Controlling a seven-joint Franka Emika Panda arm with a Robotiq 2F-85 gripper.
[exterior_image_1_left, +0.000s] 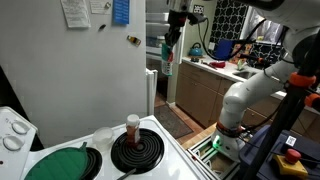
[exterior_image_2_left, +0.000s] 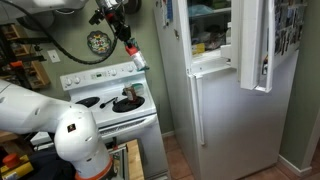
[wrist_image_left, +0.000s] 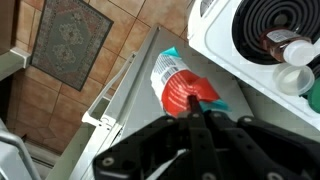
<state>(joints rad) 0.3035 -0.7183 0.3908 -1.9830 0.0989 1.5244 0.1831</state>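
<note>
High above stove (exterior_image_1_left: 172, 150), fingers (wrist_image_left: 205, 128) clamped on red, white and teal bag; bottle upright on coil burner (exterior_image_1_left: 140, 153).

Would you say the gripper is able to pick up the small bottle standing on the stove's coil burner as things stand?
Probably not: the gripper is shut on a red, white and teal bag, so its jaws are taken, though nothing stands over the small bottle.

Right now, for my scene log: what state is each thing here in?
gripper: shut on the red, white and teal bag
red, white and teal bag: held in the air
small bottle: upright on a coil burner
upper fridge door: open
lower fridge door: shut
</note>
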